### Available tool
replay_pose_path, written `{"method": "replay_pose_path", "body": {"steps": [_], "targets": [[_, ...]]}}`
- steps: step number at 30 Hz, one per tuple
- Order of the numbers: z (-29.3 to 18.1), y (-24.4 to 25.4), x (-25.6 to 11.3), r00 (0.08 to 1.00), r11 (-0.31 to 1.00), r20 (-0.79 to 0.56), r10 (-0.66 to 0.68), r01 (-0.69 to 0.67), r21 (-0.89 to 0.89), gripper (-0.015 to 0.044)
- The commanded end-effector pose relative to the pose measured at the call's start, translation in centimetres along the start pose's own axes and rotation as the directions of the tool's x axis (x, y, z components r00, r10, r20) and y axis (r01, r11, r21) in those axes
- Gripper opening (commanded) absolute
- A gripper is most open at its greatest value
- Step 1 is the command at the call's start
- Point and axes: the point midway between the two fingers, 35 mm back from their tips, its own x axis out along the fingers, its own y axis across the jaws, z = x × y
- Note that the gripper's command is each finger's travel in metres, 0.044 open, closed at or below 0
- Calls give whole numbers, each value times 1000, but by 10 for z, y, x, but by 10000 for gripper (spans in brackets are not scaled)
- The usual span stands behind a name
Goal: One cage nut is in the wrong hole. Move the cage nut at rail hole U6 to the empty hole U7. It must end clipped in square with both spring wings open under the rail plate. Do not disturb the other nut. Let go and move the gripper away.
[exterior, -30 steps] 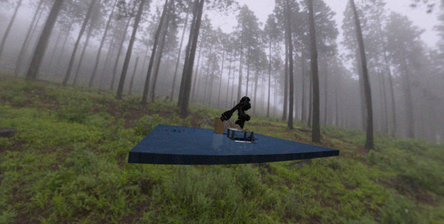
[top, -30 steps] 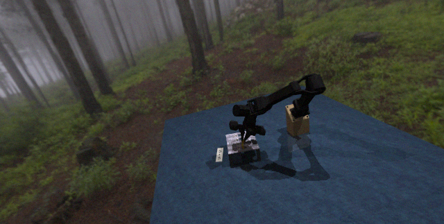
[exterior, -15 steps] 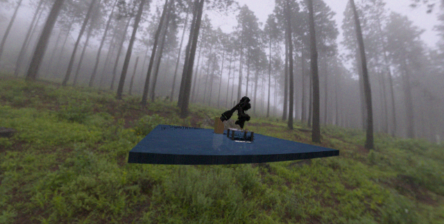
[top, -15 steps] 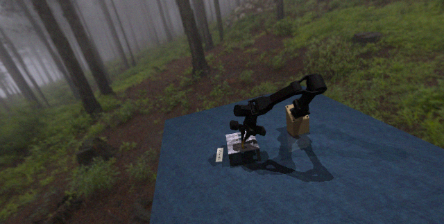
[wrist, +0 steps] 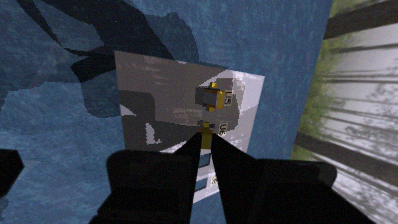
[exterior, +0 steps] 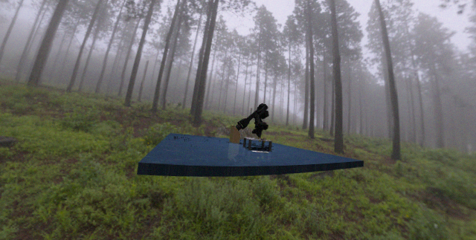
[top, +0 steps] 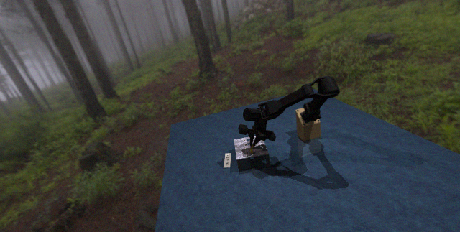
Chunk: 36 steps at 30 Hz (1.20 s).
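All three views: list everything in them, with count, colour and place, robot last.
Table top: one, blue, under everything
Rail plate: one, silvery, on dark supports
Cage nut by U5: one, yellow and grey, on the plate
Cage nut by U6: one, yellowish, between the fingertips
Open holes: two visible, rectangular, beyond U6
Labels: three, pale, along the holes; third unreadable
Card: one, cream, beside the plate
Trees: many, dark, in fog behind
Block: one, tan, under the arm
Arm: one, black, over the table
Gripper: one, black, shut on the U6 nut
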Motion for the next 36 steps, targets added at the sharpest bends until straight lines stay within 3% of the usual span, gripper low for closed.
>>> {"method": "replay_pose_path", "body": {"steps": [1,36], "targets": [[-1,1,0,1000,1000,-3,-6,6,5,27],[-1,0,0,1000,1000,-4,-3,3,5,27]]}}
